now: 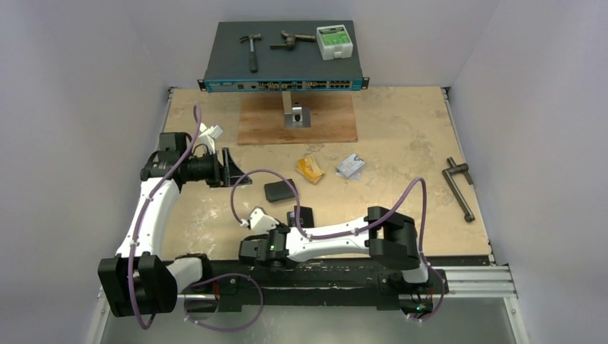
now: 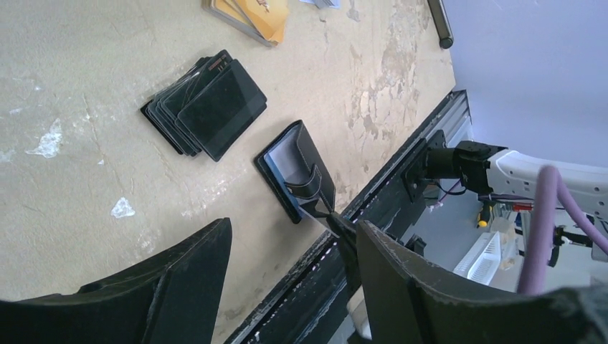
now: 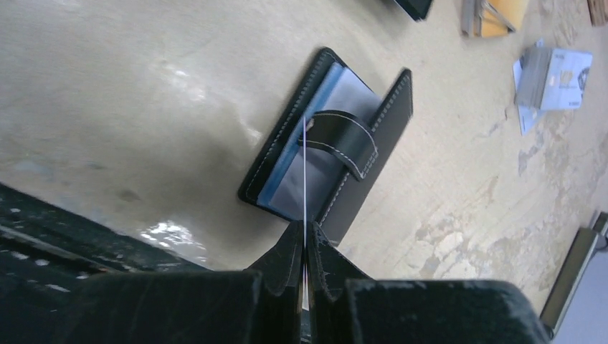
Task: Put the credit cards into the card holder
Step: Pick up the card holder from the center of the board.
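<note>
We see the right gripper [image 3: 305, 240] clenched on a thin card [image 3: 305, 172], held on edge so it shows only as a white line over the holder [image 3: 326, 165]. We cannot tell whether the card's far end touches the pocket. The holder lies open near the table's near edge, just beyond the black rail [image 1: 473, 279]. Its strap arches over a bluish clear pocket, and the card stands between that strap and the stitched left border. There is little room on the rail side and bare surface along the holder's other sides. A stack of black cards lies just behind it, apart from it. Farther back, the gold card [image 1: 310, 170] and silver card [image 1: 351, 165] lie near each other, not touching. The left gripper [image 2: 292, 240] hangs released and empty, jaws spread, over the table's left part and well clear of the holder. The table [image 1: 401, 136] is beige and scuffed, with open ground on its right half up to a metal crank [image 1: 459, 188] by the right edge. A wooden board [image 1: 323, 122] and a switch [image 1: 283, 61] sit at the rear, and plain pale walls [image 1: 86, 86] close in on three sides.
</note>
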{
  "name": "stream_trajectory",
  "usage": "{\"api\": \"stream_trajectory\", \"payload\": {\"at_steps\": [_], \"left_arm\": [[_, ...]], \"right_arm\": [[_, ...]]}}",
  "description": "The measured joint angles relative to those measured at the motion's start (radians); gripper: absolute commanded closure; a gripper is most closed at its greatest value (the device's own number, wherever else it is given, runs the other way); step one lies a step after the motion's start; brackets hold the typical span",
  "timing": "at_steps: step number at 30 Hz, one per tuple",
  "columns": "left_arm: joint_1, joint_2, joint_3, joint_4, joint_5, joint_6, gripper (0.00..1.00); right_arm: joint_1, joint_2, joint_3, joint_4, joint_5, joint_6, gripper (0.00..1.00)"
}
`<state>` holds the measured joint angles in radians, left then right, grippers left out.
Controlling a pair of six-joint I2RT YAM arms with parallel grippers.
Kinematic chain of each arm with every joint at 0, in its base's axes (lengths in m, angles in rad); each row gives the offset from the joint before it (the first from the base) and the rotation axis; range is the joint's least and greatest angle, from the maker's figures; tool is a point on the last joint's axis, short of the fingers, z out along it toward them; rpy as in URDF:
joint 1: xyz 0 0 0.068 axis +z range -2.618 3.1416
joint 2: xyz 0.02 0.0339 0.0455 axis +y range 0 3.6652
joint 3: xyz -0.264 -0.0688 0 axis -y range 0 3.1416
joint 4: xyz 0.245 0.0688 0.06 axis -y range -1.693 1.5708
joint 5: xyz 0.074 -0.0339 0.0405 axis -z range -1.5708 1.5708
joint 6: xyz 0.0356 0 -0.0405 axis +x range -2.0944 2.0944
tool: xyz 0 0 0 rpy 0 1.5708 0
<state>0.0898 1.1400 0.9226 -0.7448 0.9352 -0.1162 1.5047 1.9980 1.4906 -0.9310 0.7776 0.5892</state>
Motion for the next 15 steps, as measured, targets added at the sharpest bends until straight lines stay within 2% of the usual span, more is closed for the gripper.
{"api": "stream_trajectory", "payload": {"at_steps": [8,15], "left_arm": [[-0.014,0.001,0.041,-0.008,-0.005,0.009,0.32],[-0.185,0.008,0.057,-0.006,-0.054,0.024,0.32]], "right_arm": [[-0.102,-0.146,-0.148,0.006,-0.007,0.11,1.0],[-0.223,-0.327,-0.283,0.064,-0.029,0.168,1.0]]}}
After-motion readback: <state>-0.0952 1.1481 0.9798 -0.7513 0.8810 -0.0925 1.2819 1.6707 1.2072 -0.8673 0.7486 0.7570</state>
